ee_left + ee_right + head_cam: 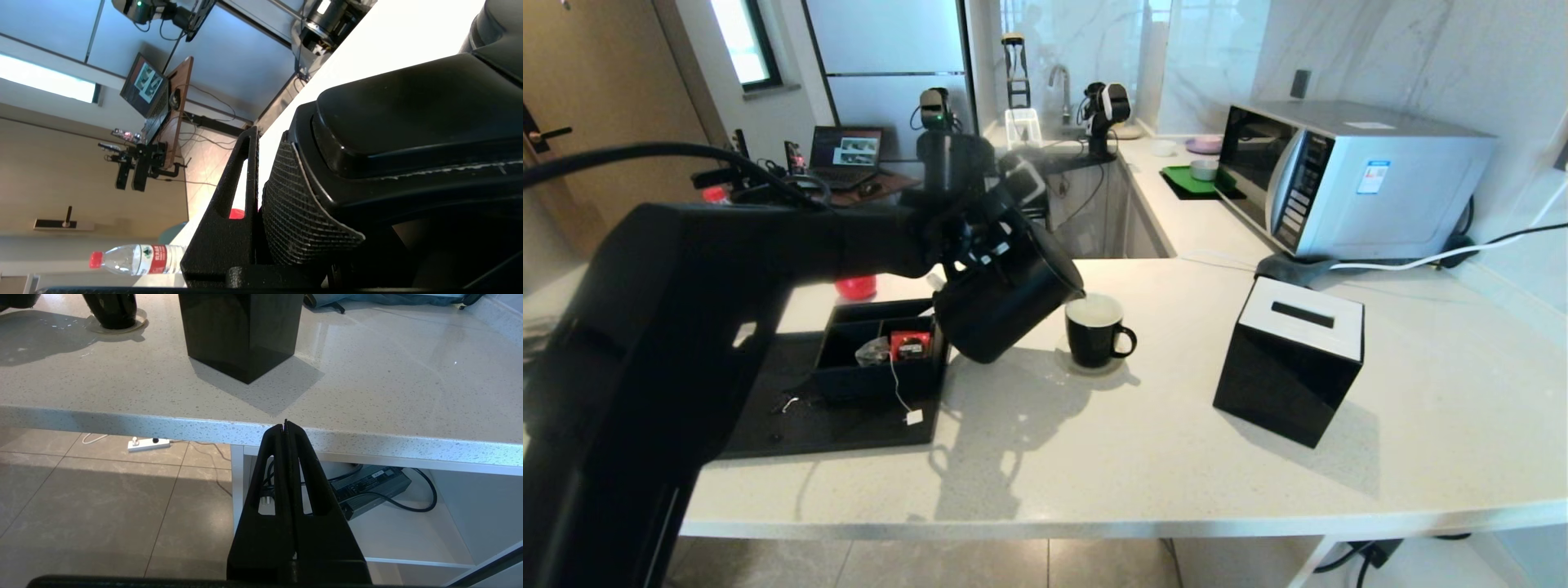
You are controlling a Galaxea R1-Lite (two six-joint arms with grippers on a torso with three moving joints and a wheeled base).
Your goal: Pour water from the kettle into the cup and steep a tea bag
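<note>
My left gripper is shut on the loop handle of the black kettle and holds it tilted in the air. The spout hangs right over the rim of the black cup, which stands upright on the counter. I cannot make out any stream of water. In the left wrist view the kettle fills the space beside the left gripper. The tea bag lies in the black organiser, with its string and white tag trailing onto the tray. My right gripper is shut and empty higher than the counter's front edge.
The black tissue box stands right of the cup, and a microwave is at the back right. A red packet sits in the organiser on the black tray. A red-capped bottle stands behind the gripper.
</note>
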